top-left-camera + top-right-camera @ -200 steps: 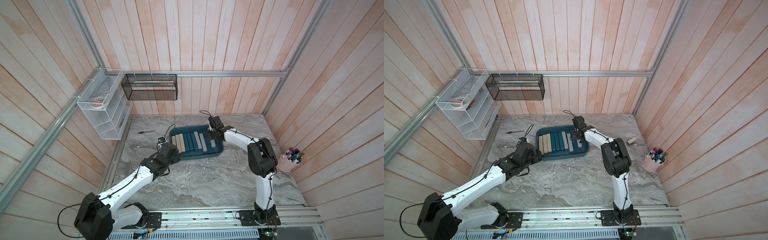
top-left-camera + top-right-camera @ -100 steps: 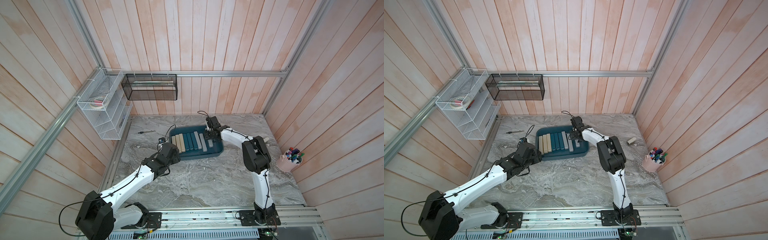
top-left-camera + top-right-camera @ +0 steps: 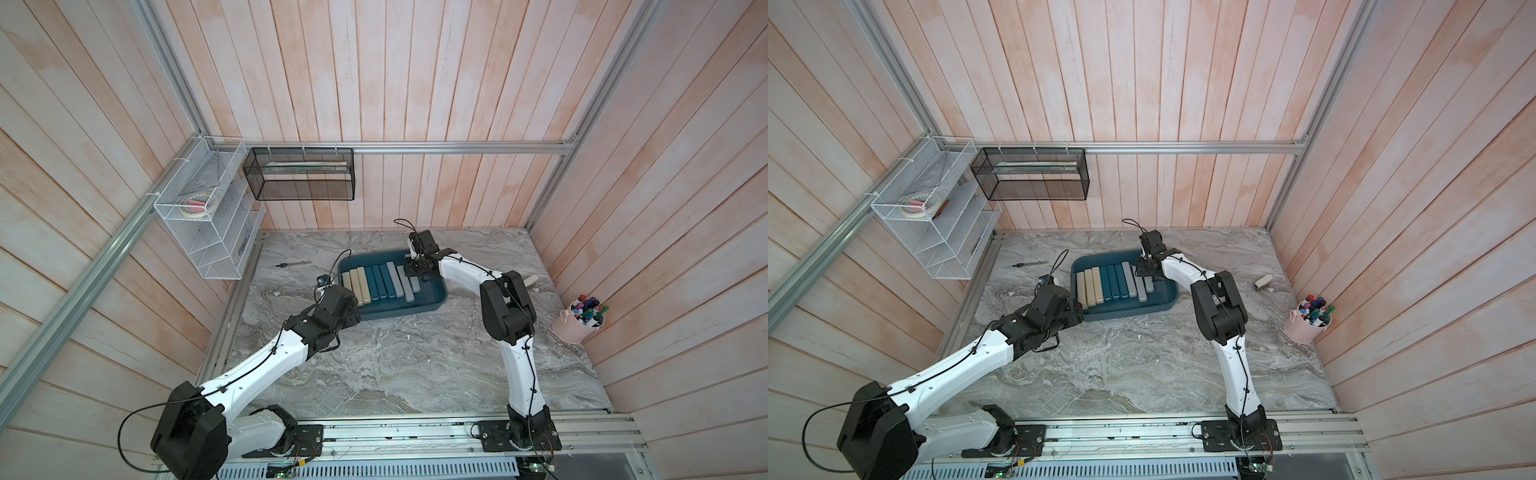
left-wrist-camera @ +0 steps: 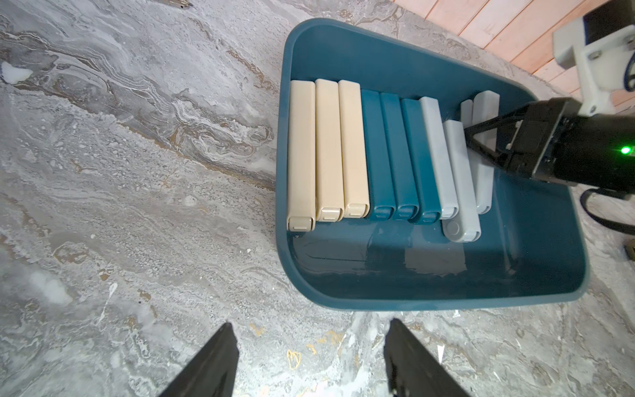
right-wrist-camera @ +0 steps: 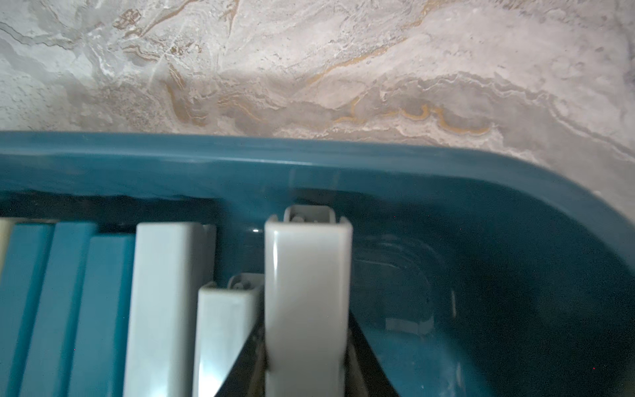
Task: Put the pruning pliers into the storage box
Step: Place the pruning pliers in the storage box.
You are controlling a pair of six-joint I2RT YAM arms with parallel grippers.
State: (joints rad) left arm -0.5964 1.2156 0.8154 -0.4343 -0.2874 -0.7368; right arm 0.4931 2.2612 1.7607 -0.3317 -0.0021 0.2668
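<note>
Pale wood-plank walls (image 3: pixel 415 83) enclose a grey marble tabletop (image 3: pixel 395 365), with an aluminium rail (image 3: pixel 457 146), white wire rack (image 3: pixel 208 245) and black mesh basket (image 3: pixel 303 187) mounted above.

The grey table (image 3: pixel 415 361) holds the blue box (image 3: pixel 399 313) near the back; a thin tool (image 3: pixel 294 263) lies to its left; a small beige piece (image 3: pixel 1262 282) lies to its right; a pink cup (image 3: pixel 575 328) stands at the right edge.
</note>
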